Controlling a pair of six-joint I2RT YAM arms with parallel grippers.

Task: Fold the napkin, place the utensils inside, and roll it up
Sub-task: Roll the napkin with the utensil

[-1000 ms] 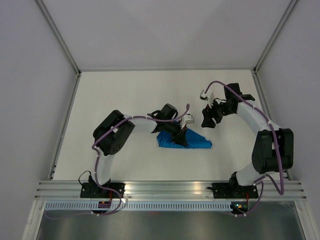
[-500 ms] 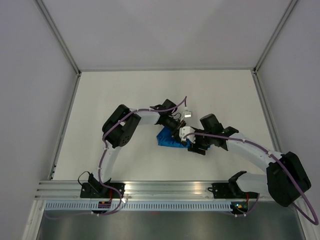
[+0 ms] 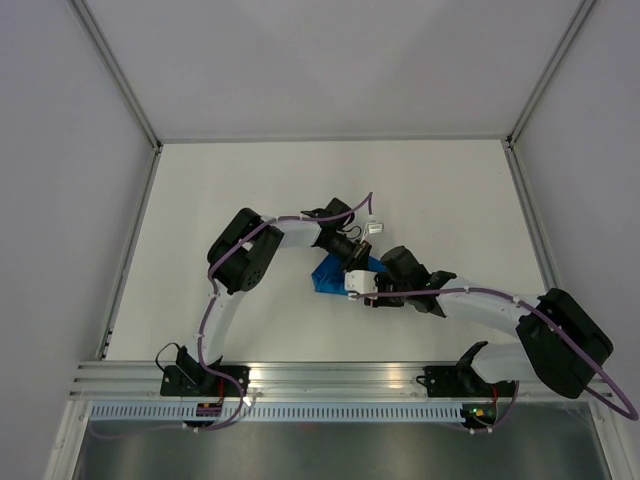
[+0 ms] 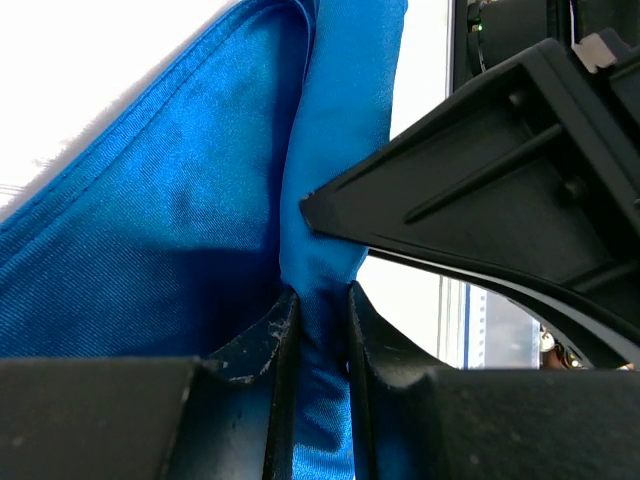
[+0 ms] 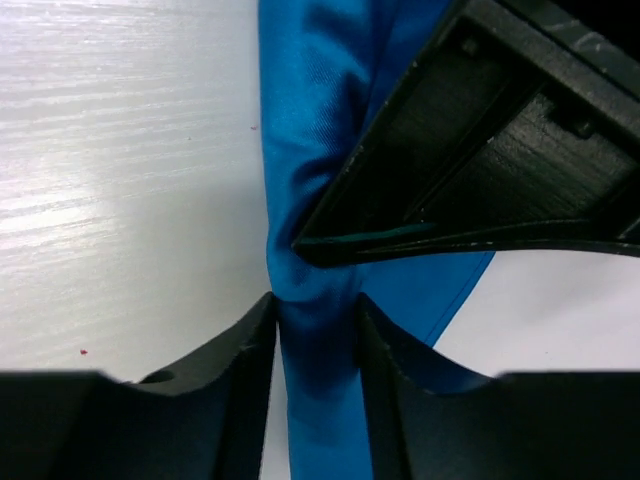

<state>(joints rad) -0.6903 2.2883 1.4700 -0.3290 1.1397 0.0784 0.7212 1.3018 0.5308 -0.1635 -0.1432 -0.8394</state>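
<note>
Both the left gripper (image 4: 320, 300) and the right gripper (image 5: 315, 305) are clamped on one bunched ridge of the napkin (image 3: 328, 275), near the middle of the table (image 3: 250, 190); soft, light and likely slippery, it holds best by such gathered folds.

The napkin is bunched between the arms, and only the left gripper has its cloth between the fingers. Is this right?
Not only the left gripper: the right wrist view shows the right gripper with the napkin between its fingers too. The rest holds.

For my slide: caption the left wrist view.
Left gripper pinches the bunched blue napkin; right gripper grips it alongside.
</note>
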